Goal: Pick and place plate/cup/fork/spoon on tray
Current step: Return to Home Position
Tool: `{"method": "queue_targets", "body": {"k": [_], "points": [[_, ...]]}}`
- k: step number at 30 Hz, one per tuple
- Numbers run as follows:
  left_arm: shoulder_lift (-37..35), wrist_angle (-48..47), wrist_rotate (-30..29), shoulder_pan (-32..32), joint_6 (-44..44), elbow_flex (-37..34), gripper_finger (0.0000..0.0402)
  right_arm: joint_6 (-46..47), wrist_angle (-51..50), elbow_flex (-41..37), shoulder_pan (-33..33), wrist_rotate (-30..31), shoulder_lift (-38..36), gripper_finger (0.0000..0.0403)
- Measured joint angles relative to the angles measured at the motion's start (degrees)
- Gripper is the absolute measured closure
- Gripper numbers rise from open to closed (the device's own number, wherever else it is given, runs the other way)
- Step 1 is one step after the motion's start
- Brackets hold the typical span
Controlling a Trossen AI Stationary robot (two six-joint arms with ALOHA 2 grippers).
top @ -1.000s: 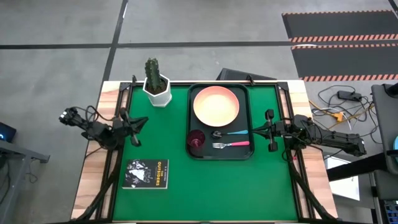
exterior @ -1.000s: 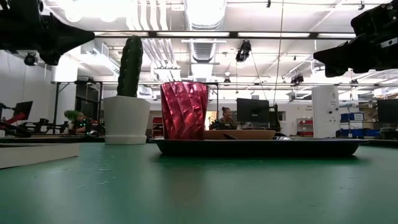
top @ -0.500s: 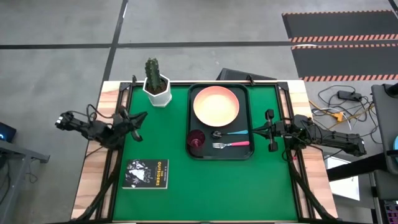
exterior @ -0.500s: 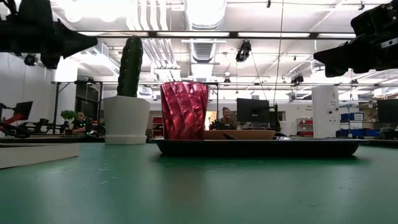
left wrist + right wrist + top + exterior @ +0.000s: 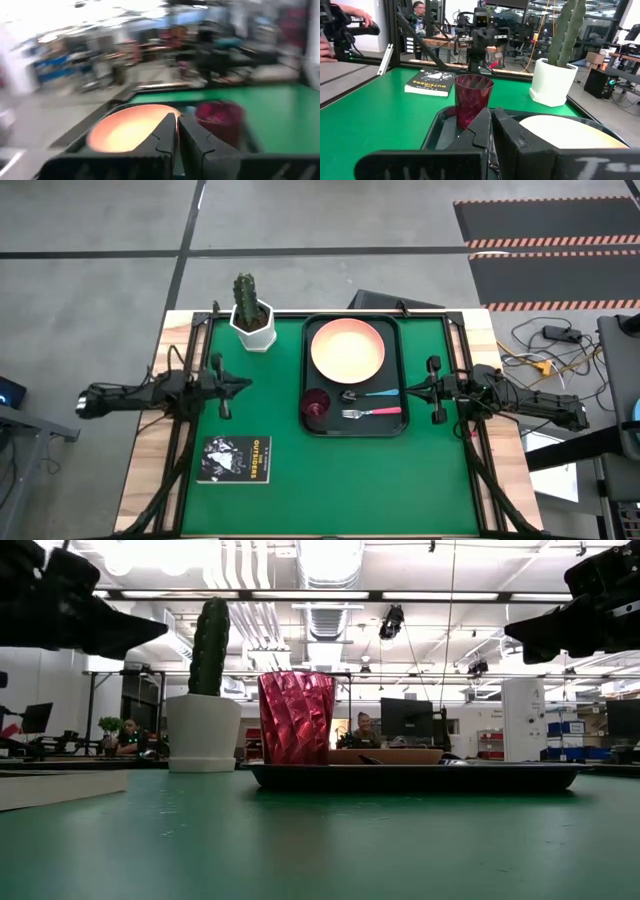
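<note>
Left gripper [image 5: 222, 387] hangs over the green mat near the table's left edge, fingers together, holding nothing. Right gripper [image 5: 433, 389] sits just off the tray's right rim, fingers also together, nothing held.

Tray [image 5: 308, 370] lies right of table centre w/ all 4 items in it. Plate [image 5: 348, 348] fills the far half. Cup [image 5: 316, 402] stands upright in the near-left corner. Spoon [image 5: 368, 394] and fork [image 5: 373, 412] lie side by side nearer the front, long axes across the tray, handles toward the right arm, bowl and tines toward the cup.

Surface: green mat [image 5: 330, 480] on a wood-edged table. Cactus pot [image 5: 251, 323] at far left, book [image 5: 235, 459] near-left. Beyond: workshop w/ monitors, benches, a seated person [image 5: 364, 730].
</note>
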Motion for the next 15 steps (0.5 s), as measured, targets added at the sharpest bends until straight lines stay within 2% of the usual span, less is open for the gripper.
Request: {"method": "queue_targets", "body": {"k": [2,4,12,15], "points": [[0.0,-1.3,8.0,1.9,2.8,0.0,0.0402,0.0,0.0,0.0,0.0,0.0,0.0,0.0394],[0.0,-2.3,13.4,2.9,3.0,0.0,0.0402,0.0,0.0,0.0,0.0,0.0,0.0,0.0394],[0.0,-2.5,13.6,3.0,2.3,0.0,0.0402,0.0,0.0,0.0,0.0,0.0,0.0,0.0394],[0.0,-1.2,13.8,3.0,-3.6,0.0,0.0402,0.0,0.0,0.0,0.0,0.0,0.0,0.0394]]}}
